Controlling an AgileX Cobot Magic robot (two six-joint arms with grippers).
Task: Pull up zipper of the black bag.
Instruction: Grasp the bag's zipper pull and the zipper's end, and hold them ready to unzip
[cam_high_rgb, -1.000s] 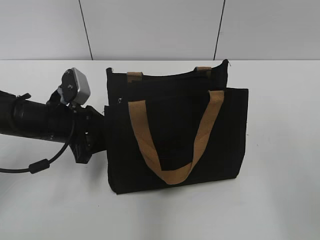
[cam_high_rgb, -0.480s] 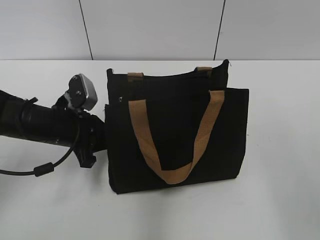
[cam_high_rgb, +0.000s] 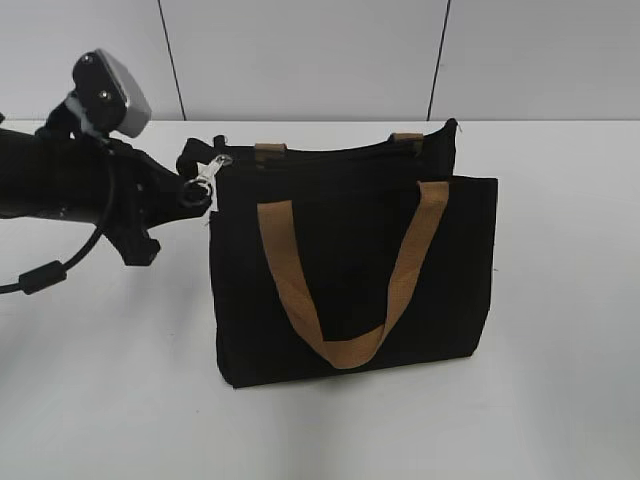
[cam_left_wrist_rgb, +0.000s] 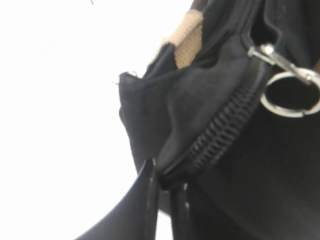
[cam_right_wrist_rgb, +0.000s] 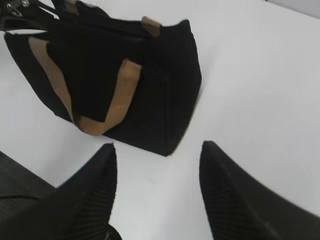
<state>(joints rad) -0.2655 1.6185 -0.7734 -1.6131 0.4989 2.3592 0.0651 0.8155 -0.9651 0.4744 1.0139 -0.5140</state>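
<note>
The black bag (cam_high_rgb: 350, 280) lies flat on the white table, its tan handles resting on the front. Its zipper (cam_left_wrist_rgb: 225, 130) runs along the top edge, and the silver ring pull (cam_high_rgb: 210, 168) sticks out at the top left corner. My left gripper (cam_high_rgb: 195, 185) is at that corner. In the left wrist view its jaws (cam_left_wrist_rgb: 167, 185) are shut on the fabric end of the zipper, with the ring pull (cam_left_wrist_rgb: 290, 95) free beyond them. My right gripper (cam_right_wrist_rgb: 157, 160) is open and empty above the table, short of the bag (cam_right_wrist_rgb: 150, 90).
The white table (cam_high_rgb: 560, 400) stretches around the bag, with a pale wall behind it. The left arm's black cable (cam_high_rgb: 45, 275) hangs over the table at the left. The right arm is out of the exterior view.
My left arm has risen from beside the bag's lower left side to its top left corner. The silver ring pull now shows there.
</note>
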